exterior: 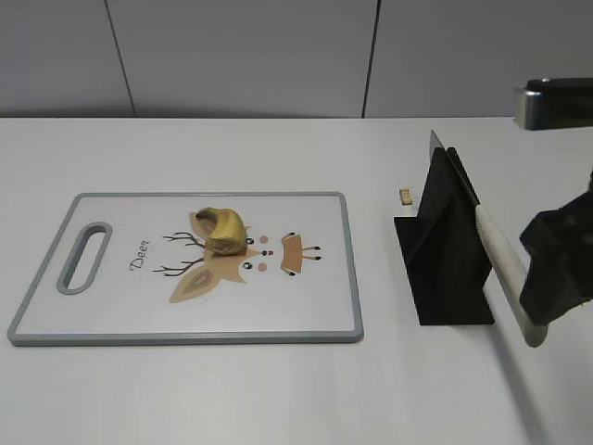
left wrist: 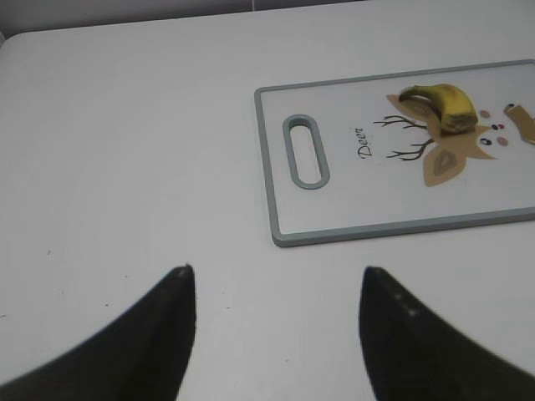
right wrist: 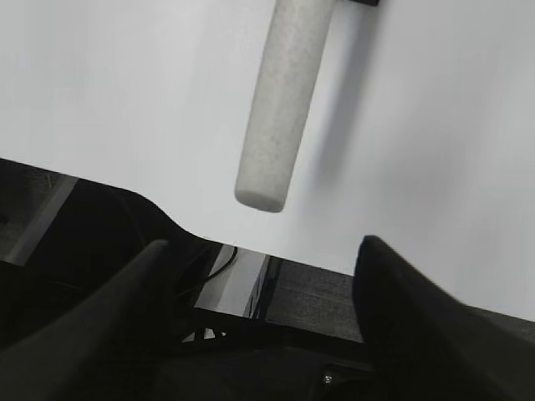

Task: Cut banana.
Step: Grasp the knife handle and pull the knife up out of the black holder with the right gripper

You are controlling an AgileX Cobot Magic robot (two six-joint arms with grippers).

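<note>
— Where is the left black two-fingered claw [left wrist: 276, 334]?

— Well above the white bench [left wrist: 125, 150], its dark fingers [left wrist: 159, 334] spread wide apart with nothing between them. The exterior view does not show it.

— And the right black two-fingered claw [right wrist: 263, 326]?

— At the right edge of the exterior view, where its dark bulk [exterior: 556, 264] hangs at the bench's near right side. In its own wrist view the two fingers [right wrist: 418, 317] stand parted and empty, pointing down at the bench edge.

— Anything of the arm itself?

— Only a dark link [exterior: 556, 102] with a metal end, high at the right.
</note>
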